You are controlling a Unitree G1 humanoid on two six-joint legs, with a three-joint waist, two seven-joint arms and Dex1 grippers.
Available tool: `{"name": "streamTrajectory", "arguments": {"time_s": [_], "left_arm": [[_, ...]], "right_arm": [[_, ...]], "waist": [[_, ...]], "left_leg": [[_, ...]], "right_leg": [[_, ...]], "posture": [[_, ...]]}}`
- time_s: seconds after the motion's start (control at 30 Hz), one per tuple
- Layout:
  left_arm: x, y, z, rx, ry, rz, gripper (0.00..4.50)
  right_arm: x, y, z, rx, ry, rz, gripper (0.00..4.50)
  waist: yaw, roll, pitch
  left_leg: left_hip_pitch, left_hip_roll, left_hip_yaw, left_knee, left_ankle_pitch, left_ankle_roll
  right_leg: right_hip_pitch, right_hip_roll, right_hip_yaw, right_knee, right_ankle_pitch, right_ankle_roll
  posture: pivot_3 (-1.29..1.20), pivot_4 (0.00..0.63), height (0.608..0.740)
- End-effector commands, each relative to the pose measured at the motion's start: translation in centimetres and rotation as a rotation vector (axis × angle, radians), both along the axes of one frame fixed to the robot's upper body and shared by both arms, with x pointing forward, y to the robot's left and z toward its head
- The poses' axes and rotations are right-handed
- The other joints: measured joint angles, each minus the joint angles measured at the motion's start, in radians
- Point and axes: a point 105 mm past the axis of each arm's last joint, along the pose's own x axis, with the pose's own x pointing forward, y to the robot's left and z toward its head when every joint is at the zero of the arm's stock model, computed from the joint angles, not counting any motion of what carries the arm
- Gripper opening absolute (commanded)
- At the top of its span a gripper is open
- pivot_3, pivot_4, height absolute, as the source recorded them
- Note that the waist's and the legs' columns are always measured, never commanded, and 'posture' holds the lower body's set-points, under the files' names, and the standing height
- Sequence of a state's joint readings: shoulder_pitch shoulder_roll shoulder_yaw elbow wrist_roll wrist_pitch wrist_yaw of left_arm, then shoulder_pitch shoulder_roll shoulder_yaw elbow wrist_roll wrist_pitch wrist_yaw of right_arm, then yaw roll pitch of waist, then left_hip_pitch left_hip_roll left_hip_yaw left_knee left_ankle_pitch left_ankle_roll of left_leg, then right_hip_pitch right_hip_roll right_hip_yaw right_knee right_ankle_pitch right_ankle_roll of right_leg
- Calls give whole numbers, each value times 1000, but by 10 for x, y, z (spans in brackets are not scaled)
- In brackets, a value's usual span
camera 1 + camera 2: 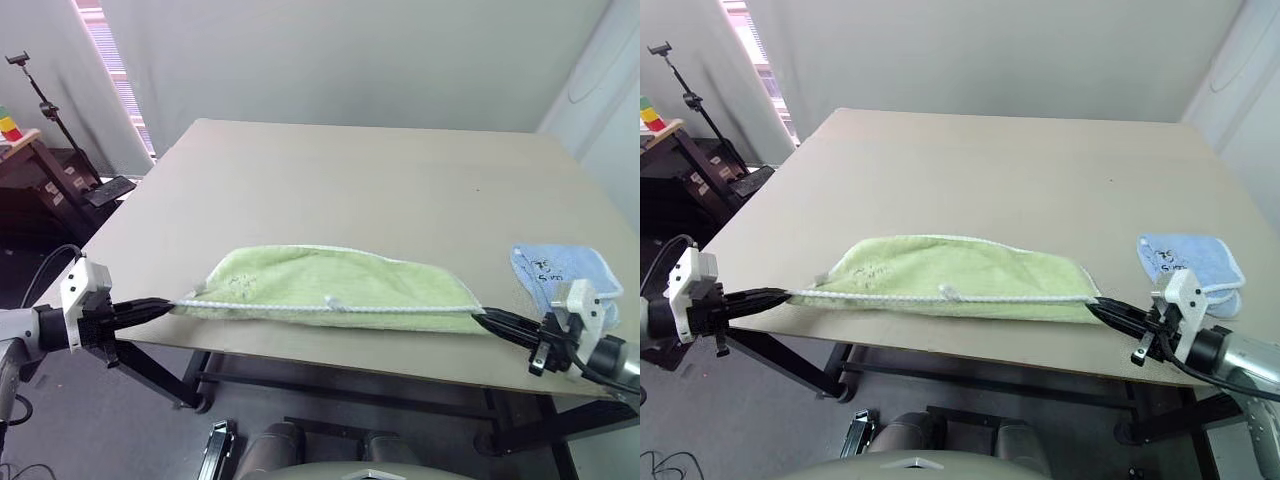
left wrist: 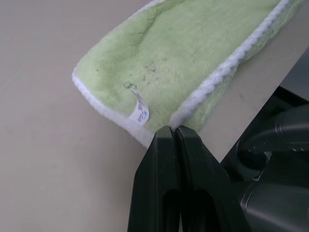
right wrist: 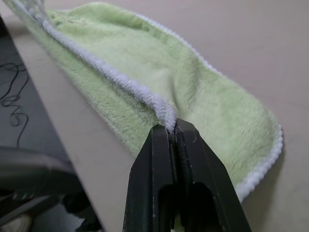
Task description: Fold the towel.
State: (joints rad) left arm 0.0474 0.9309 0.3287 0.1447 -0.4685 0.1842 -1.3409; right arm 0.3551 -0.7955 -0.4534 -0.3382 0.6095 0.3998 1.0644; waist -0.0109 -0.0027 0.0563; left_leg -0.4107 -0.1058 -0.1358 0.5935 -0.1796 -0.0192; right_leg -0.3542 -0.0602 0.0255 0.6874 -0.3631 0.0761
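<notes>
While pinched by both end effectors, towel (image 1: 330, 285) on table (image 1: 350, 180).

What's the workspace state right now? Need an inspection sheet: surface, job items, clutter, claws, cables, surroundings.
Surface: beige table, flat, bare beyond the cloths.
Job's things: green towel folded over into a long band along the near edge, white edging pulled taut between both claws.
Clutter: small light blue cloth on the table near the right corner, apart from the towel.
Claws: left claw shut on the towel's left end; right claw shut on its right end, at the white edging.
Cables: black cable looping by the left arm; thin cable on the floor.
Surroundings: tripod stand, dark shelf unit, grey walls.
</notes>
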Motion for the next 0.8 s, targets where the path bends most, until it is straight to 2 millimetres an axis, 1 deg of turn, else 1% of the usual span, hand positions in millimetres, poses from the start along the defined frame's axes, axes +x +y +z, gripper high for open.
{"name": "streamTrajectory", "arguments": {"time_s": [0.03, 0.1, 0.13, 0.23, 0.27, 0.37, 0.47, 0.6, 0.7, 0.8], "left_arm": [[0, 2, 8, 20, -29, -12, 26], [-3, 2, 9, 30, -23, -22, 26], [-5, 5, 8, 51, -15, -21, 26], [-14, 14, 6, 86, 9, -19, 26], [-16, 14, 6, 86, 16, -21, 26], [-16, 13, 7, 79, 21, -27, 26], [3, 7, 9, 30, -24, -4, 26], [26, 3, 15, -19, -73, 11, 26], [46, 1, 15, -33, -94, 24, 26], [70, -5, 13, -69, -119, 50, 26]], "right_arm": [[-8, 5, 16, 2, -30, 58, 0], [-14, 5, 16, 16, -1, 71, 0], [-19, 6, 14, 12, 14, 82, 0], [-32, 6, 4, -36, 62, 121, 0], [-34, 6, 2, -42, 69, 123, 0], [-29, 4, -2, -48, 62, 106, 0], [-3, 7, -1, -30, 2, 61, 0], [17, 10, 3, 16, -31, 35, 0], [38, 5, -5, 8, -23, -11, 0], [58, 5, -6, 22, -36, -31, 0]], "waist": [[-1, 0, 0], [0, 1, 0], [0, 1, -1], [0, 0, -1], [1, 1, -1], [0, 1, -1], [-2, 1, -1], [1, 0, -1], [2, -1, -2], [3, -1, -2]], "left_leg": [[0, 0, 0, -1, -1, 1], [-1, 0, 1, -1, -2, 2], [-1, 0, 1, -1, -2, 3], [-2, 0, 2, -2, -3, 5], [-2, 0, 2, -2, -4, 5], [-2, 0, 2, -1, -4, 4], [0, 2, 5, 0, -4, 4], [1, 5, 9, 1, -4, 4], [0, 4, 9, 1, -4, 5], [0, 4, 9, -1, -3, 7]], "right_leg": [[0, 0, 0, -1, 0, 0], [-1, 0, 0, -3, 0, 0], [-1, -1, 0, -4, 0, 0], [-1, -1, 0, -5, -1, 1], [-1, -1, 0, -5, -1, 2], [0, -1, 0, -5, -1, 2], [2, -3, 0, -5, -1, 2], [2, -4, -2, -6, -1, 2], [0, -5, -2, -6, 0, 2], [-2, -4, -3, -5, 2, 5]], "posture": [[0, 0, 740], [0, 0, 740], [0, 0, 740], [0, 0, 740], [0, 0, 740], [0, 0, 740], [0, 0, 740], [0, 0, 740], [0, 0, 740], [0, 0, 740]]}}
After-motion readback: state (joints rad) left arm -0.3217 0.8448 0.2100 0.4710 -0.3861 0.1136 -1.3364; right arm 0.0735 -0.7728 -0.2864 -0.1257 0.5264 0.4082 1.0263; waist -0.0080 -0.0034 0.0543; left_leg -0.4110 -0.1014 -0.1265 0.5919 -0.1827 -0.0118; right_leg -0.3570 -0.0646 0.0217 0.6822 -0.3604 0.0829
